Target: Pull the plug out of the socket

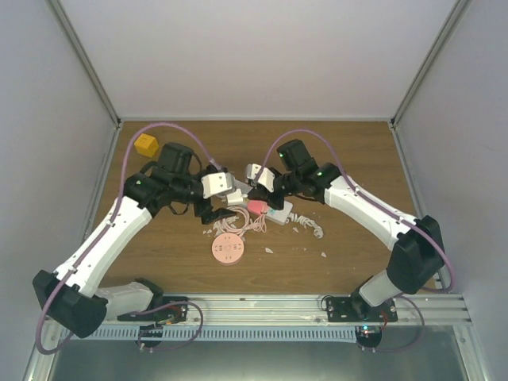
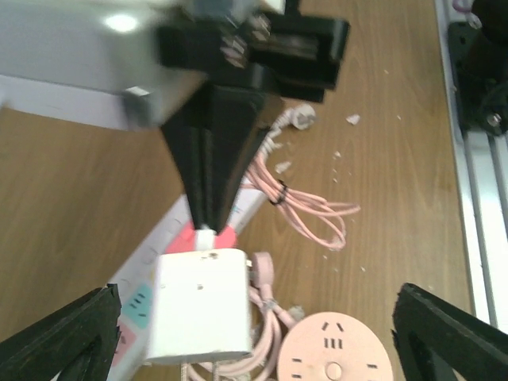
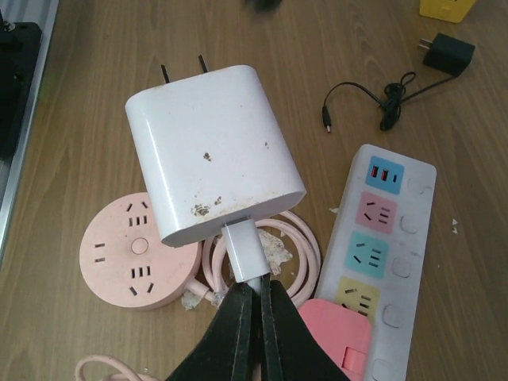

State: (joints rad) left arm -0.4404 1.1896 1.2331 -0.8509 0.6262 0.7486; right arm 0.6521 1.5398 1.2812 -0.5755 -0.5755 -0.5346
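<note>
While the two arms are meeting over the middle of the wooden surface (image 1: 341,159), the right tool (image 3: 255,290) is pinching its black fingers together on the short white connector at the back of the plug (image 3: 214,155). That plug is a white, rounded charger block with scuffs on its face. Its two dark prongs (image 3: 163,75) are showing bare, sitting in no socket. Its long axis is running straight out from the right tool's fingertips, so the prongs are pointing away from that tool, toward the left edge of the surface and a little toward the near edge. In the right wrist view, the block is tilting slightly to one side.

Facing the plug, the left tool (image 2: 258,333) is standing with its fingers (image 2: 63,337) wide apart, gripping nothing; the plug is sitting just ahead of the gap between them.

Beside the plug, the white power strip (image 3: 413,238) is lying flat near the middle of the surface, its row of coloured sockets facing up. A pink plug (image 3: 337,333) is sitting in a socket partway along the strip, nearest the right tool. A round pink socket (image 3: 127,254) is lying flat toward the near edge, with a coiled pink cable (image 3: 305,254) between it and the strip. A black adapter (image 3: 448,54) with a thin black lead and a yellow block (image 1: 146,144) are lying toward the far left corner.
</note>
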